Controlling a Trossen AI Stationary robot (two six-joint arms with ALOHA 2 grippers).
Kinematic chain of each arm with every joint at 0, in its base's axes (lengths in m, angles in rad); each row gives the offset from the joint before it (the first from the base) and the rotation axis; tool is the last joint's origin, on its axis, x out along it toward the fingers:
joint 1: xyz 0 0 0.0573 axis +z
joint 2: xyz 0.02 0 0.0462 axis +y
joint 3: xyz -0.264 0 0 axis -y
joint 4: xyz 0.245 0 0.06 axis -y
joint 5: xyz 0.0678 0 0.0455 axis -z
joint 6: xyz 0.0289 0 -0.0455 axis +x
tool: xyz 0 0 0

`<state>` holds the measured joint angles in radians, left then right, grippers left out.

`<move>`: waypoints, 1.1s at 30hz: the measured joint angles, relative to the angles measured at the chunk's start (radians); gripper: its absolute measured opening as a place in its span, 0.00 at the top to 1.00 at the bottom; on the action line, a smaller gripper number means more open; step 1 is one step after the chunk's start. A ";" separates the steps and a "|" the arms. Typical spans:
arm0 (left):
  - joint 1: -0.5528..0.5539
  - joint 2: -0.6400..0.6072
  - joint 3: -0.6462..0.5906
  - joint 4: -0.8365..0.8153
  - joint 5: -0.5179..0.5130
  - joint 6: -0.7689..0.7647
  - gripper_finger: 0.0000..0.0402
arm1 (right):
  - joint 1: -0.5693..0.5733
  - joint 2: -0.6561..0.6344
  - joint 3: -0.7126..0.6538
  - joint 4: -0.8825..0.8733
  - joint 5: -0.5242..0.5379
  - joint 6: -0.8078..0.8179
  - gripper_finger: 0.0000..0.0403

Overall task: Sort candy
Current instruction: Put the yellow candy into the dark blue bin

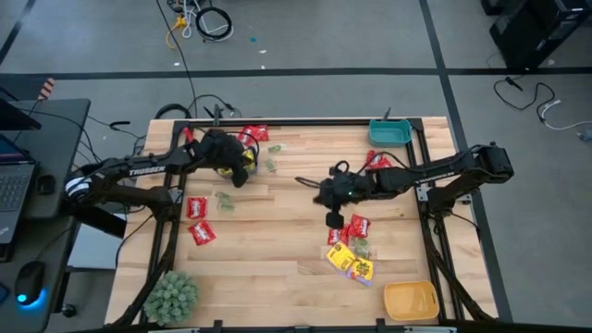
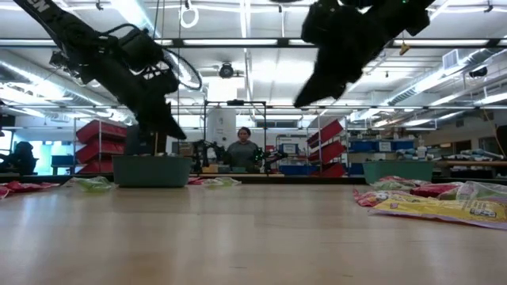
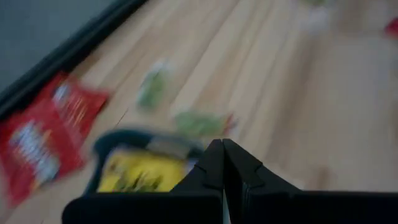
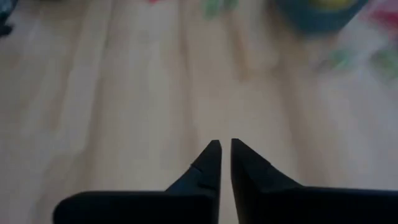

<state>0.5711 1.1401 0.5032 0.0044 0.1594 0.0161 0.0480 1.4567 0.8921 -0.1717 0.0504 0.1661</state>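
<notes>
Candy packets lie flat on the wood. Red ones (image 1: 196,206) and a pale green one (image 1: 225,201) are on the left. A mixed heap of red (image 1: 359,225), yellow (image 1: 351,262) and green lies on the right. My left gripper (image 1: 237,169) hovers shut near the far left, beside a small dark-rimmed bin of yellow packets (image 3: 142,169), with a red packet (image 3: 43,140) and green ones (image 3: 199,122) around it. My right gripper (image 1: 330,205) hangs over bare wood mid-table, left of the heap. Its fingers (image 4: 224,144) are shut but for a thin slit and hold nothing.
A teal bin (image 1: 390,132) stands at the far right corner and a yellow-orange bin (image 1: 411,301) at the near right corner. A fuzzy green ball plant (image 1: 171,294) sits at the near left. More red packets (image 1: 254,134) lie by the far rail. A person sits beyond the table (image 2: 242,150).
</notes>
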 joint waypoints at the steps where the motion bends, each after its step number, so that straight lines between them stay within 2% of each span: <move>1: -0.011 -0.006 -0.009 0.033 0.019 -0.009 1.00 | 0.010 0.000 0.000 -0.032 -0.022 0.028 0.92; 6: -0.084 -0.024 -0.033 0.161 0.041 -0.023 1.00 | 0.083 0.000 0.000 -0.168 -0.124 0.184 0.79; 10: -0.139 -0.031 -0.034 0.197 0.041 -0.020 1.00 | 0.157 0.008 0.000 -0.251 -0.193 0.350 0.68; 16: -0.179 -0.031 -0.035 0.190 0.031 -0.002 1.00 | 0.236 0.074 0.000 -0.319 -0.220 0.530 0.58; 26: -0.187 -0.030 -0.035 0.185 0.028 0.006 1.00 | 0.255 0.216 0.000 -0.323 -0.212 0.623 0.54; 33: -0.187 -0.030 -0.035 0.184 0.028 0.004 1.00 | 0.268 0.250 0.005 -0.315 -0.162 0.624 0.59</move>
<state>0.3840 1.1099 0.4683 0.1886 0.1879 0.0201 0.3159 1.7064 0.8974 -0.4867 -0.1118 0.7897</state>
